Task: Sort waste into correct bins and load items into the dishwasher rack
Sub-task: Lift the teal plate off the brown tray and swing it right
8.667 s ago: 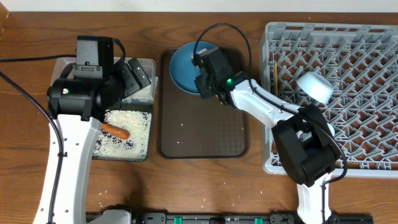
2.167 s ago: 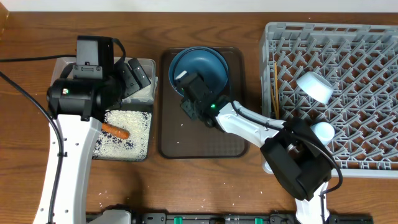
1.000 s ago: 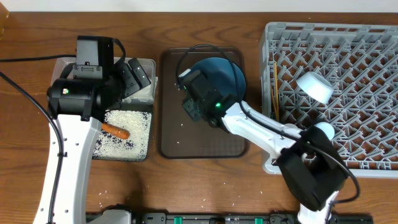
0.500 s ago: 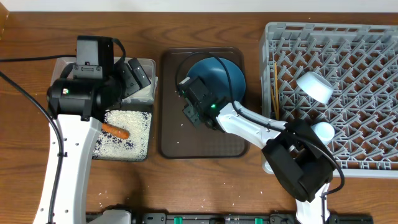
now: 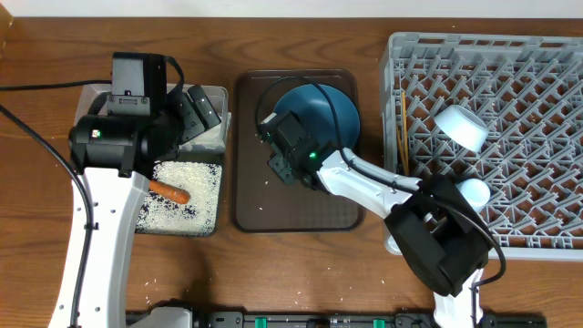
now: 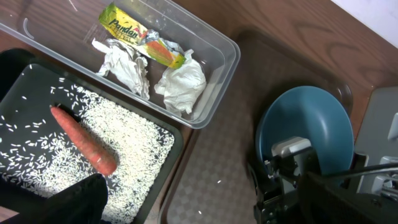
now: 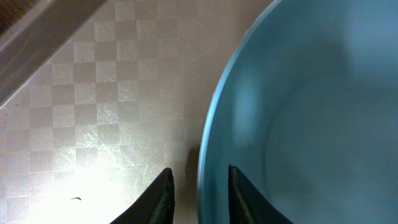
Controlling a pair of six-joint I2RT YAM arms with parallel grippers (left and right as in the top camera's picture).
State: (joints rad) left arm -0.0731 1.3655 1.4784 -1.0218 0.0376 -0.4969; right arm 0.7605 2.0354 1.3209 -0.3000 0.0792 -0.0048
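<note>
**Right tool**: jaws have narrowed astride the 8 o'clock rim of the large round blue plate, which has shifted toward 3 o'clock on the brown serving tray. Whether they pinch it yet cannot be told.

**Next:** probably a lift to the dishwasher rack at 3 o'clock.

**In the way:** wooden chopsticks and white bowl.

**Left tool**: spread and empty over the clear plastic tub on the counter.

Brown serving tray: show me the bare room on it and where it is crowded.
Free: the near half of the brown tray, bordered by its front rim, its left rim and the right arm; also a narrow strip along its left rim, beside the clear tub. Crowded: the far right corner, under the blue plate and the arm.
</note>
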